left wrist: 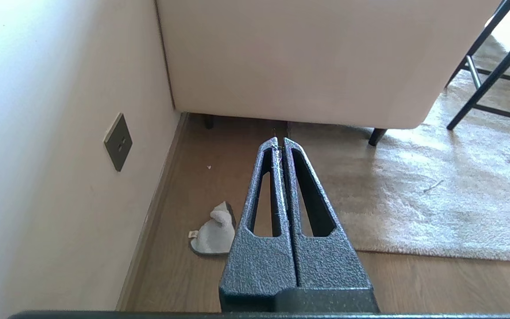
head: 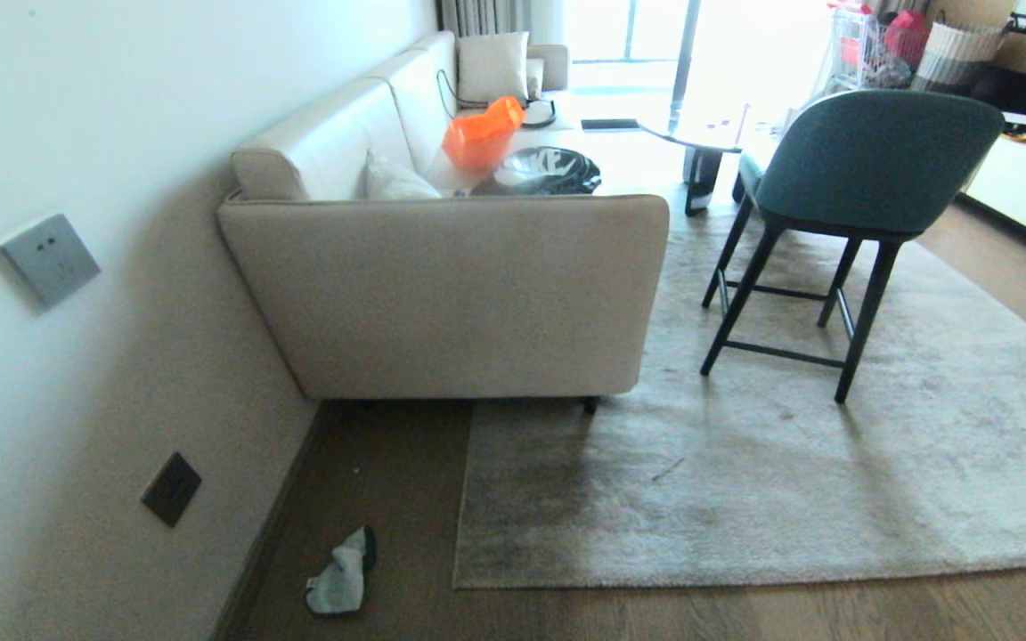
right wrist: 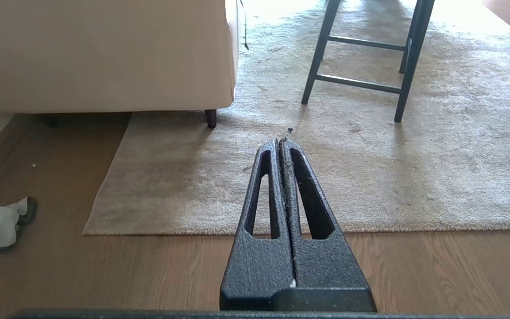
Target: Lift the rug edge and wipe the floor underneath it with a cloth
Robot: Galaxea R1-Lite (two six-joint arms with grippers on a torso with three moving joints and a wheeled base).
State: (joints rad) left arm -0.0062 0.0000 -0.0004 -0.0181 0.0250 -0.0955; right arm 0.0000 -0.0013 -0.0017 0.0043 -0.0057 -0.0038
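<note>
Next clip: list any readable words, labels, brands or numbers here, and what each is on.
Nothing reads clearly.
Black bag on the sofa: large pale marks, possibly letters, too blurred to read.
Cloth: small tag, too small to read.
Wall plates: no text visible.

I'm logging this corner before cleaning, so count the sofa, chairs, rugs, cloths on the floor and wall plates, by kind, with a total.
Sofa: 1
Chair: 1
Rug: 1
Cloth on the floor: 1
Wall plates: 2, one grey, one dark
Total: 6
</note>
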